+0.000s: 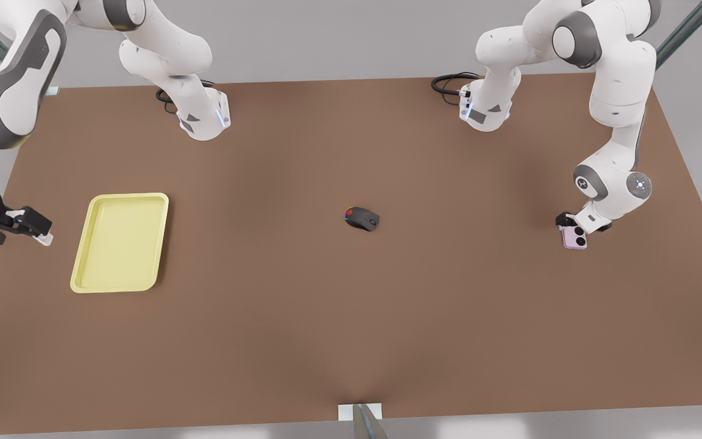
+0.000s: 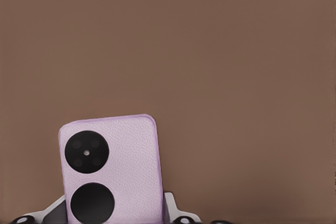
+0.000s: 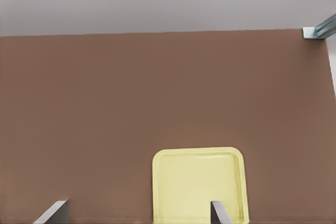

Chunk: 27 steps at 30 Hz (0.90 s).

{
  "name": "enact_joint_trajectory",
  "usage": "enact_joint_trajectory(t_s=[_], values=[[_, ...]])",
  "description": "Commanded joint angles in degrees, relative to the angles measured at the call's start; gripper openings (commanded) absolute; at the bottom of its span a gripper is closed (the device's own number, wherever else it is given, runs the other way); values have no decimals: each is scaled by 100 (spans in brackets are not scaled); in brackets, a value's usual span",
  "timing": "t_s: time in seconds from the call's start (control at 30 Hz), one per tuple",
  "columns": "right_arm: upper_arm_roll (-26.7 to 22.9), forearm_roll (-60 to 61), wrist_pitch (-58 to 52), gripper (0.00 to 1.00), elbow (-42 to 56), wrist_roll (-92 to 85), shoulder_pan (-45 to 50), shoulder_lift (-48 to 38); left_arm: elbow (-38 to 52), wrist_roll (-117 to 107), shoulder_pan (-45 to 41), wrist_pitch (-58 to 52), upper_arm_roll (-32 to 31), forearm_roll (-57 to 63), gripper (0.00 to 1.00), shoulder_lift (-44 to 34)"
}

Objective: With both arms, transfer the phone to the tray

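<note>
left wrist view showing lilac phone point(image 2: 110, 169) with two black lenses, left gripper point(image 2: 113, 211) pinching it, right gripper point(image 1: 22, 222) hanging spread beside tray point(image 1: 120, 242)

light: even, bright — shadows: soft under arms | glare: none — blur: slight

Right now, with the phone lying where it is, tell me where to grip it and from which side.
Grip the phone across its two straight side edges, coming from above: it lies flat on the table, lenses up, so only those edges offer purchase. The left pincer straddles it there. The right pincer waits open by the tray.
</note>
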Motion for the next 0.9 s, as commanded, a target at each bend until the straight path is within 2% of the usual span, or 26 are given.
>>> enact_joint_trajectory(t_s=[0.0, 0.13, 0.3, 0.6, 0.67, 0.73, 0.8, 0.87], values=[[207, 18, -364, 100, 12, -25, 136, -22, 7, 277, -10, -26, -38, -22, 79, -21], [234, 0, -619, 100, 29, -17, 118, -198, 43, 269, -19, -69, -82, -22, 79, -92], [-12, -26, -329, 100, 21, -17, -75, -75, 359, -170, -185, -579, -398, -14, 79, -355], [-12, -44, -707, 100, 47, -34, -22, -163, 1563, -4125, -2989, -1862, -381, 30, 79, -400], [-3, -88, -742, 100, 47, -69, -49, -154, 2283, -5408, -3701, -2486, -381, 48, 79, -136], [-30, 18, -970, 100, 47, -52, -66, -163, 3417, -6665, -4246, -3251, -381, 57, 79, 382], [-30, -79, -997, 100, 47, -87, -66, -171, 4217, -7491, -4571, -3400, -390, 57, 79, 848], [6, -70, -1559, 100, 249, -87, -23, -154, 5166, -8485, -4993, -3664, -398, -22, 79, 1393]])
